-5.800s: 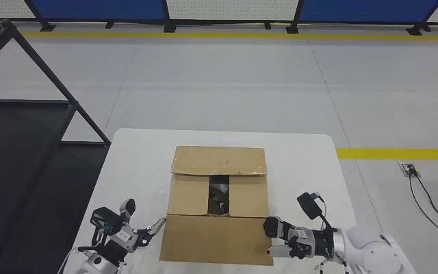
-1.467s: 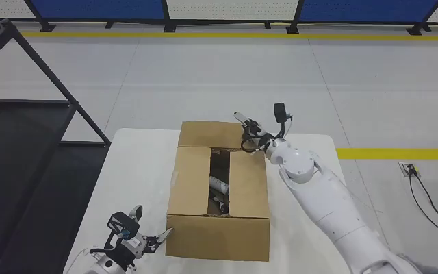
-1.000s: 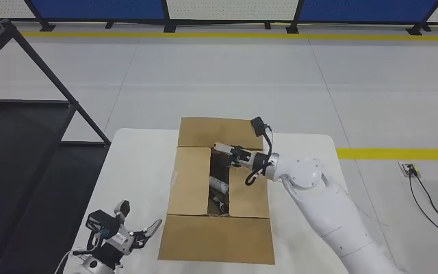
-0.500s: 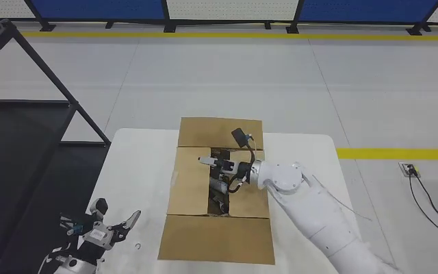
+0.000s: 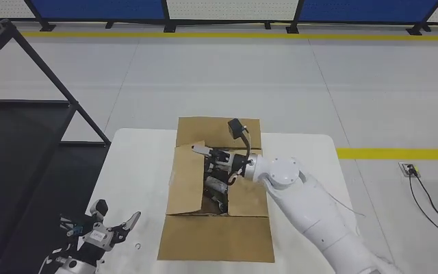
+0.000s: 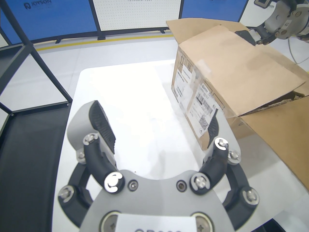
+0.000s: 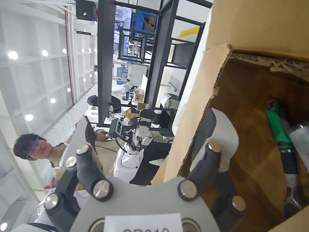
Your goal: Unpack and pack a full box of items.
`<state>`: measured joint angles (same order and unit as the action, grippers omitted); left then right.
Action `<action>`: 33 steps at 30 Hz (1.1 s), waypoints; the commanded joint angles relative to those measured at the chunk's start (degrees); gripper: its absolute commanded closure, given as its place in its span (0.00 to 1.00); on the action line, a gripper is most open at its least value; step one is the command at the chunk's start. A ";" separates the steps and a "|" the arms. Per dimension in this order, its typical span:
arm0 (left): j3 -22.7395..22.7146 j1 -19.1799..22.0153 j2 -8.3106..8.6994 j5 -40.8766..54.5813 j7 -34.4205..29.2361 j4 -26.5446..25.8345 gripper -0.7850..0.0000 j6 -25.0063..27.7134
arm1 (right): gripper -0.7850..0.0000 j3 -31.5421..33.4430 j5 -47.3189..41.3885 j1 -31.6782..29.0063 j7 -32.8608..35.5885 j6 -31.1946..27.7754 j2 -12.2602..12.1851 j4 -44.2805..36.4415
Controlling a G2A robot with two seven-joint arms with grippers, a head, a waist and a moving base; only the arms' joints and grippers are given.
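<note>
Straight to the cardboard box, planted in the middle of the white table with its top open and its far and near flaps folded outward. Up at the box's left side, find the right gripper, spread wide and sitting astride the edge of the raised left flap. Checking the right wrist view: one finger outside the cardboard, the other down inside the box. Clamped on nothing, and cannot tell whether either pad actually touches the flap. Deeper in, past that inner finger, spot a green-handled tool lying right beside a white tube, both low in the box. Now over to the table's near left corner for the left gripper: spread open as well, empty-handed, hovering above plain tabletop. Looking along it in the left wrist view, catch the box's labelled side ahead of the fingertips. Near that side, going by the top view, but clearly apart from it.
</note>
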<state>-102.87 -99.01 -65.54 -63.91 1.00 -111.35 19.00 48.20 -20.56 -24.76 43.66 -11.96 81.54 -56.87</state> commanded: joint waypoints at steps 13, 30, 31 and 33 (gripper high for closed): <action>-0.86 0.06 -0.13 1.69 0.27 0.64 0.00 -0.70 | 0.00 -1.81 -2.45 2.22 -4.00 0.71 2.47 -1.31; -4.37 -0.22 -0.18 5.03 1.12 -1.00 0.00 -1.05 | 0.00 -7.44 0.12 4.67 -10.25 1.29 6.24 0.20; -4.85 -0.44 -0.20 6.04 1.28 -0.96 0.00 -0.91 | 0.00 -8.27 0.24 5.26 -10.93 1.26 6.87 0.92; -5.81 -0.95 -0.24 8.47 1.25 -0.86 0.00 -0.05 | 0.00 -9.95 0.81 6.57 -12.12 1.20 8.14 2.76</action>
<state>-108.07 -99.64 -65.76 -57.10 2.31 -112.29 18.39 39.24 -20.07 -18.99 32.23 -10.68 88.93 -55.30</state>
